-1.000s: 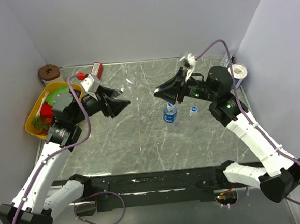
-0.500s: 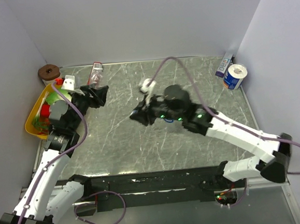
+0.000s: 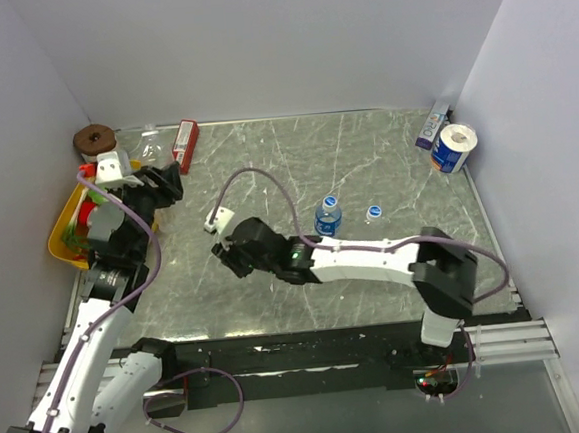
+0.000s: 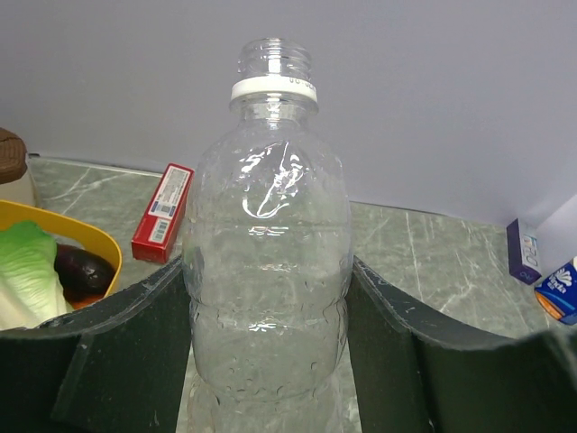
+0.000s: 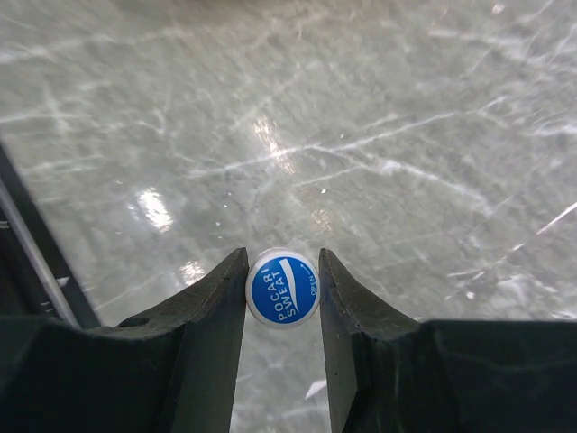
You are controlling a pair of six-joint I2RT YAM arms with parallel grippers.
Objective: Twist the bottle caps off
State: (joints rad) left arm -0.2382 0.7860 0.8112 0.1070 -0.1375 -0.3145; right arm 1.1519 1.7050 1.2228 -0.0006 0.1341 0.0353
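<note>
Top view. Over the last second the right arm swung off the blue-label bottle [image 3: 328, 217] and ended stretched low across the table [image 3: 385, 159], with the right gripper [image 3: 224, 256] left of centre. In the same time the left gripper [image 3: 164, 182] drew back to the far-left side, beside the yellow tray [image 3: 58, 235]. The blue-label bottle stood upright mid-table and well apart from both grippers. Its top looked capped, though it was too small to be sure. Another bottle with a blue cap [image 3: 375, 213] stood just beside it on the right.

Left wrist view. The jaws were closed in on the body of a clear bottle [image 4: 269, 262], one finger on each side. Its threaded neck [image 4: 275, 61] was bare, with only the white ring left below it. The red box [image 4: 162, 212] lay behind on the left.

Right wrist view. The fingers were drawn narrow and pinched a blue cap [image 5: 282, 288] by its rim, with the lettered face toward the camera and bare table beneath. Whether it touched the surface could not be told.

Judgement: this cap belonged to the clear bottle, which made one cap off. The pinched one awaited setting down, and the blue-label bottle and the one beside it probably remained to be done.
</note>
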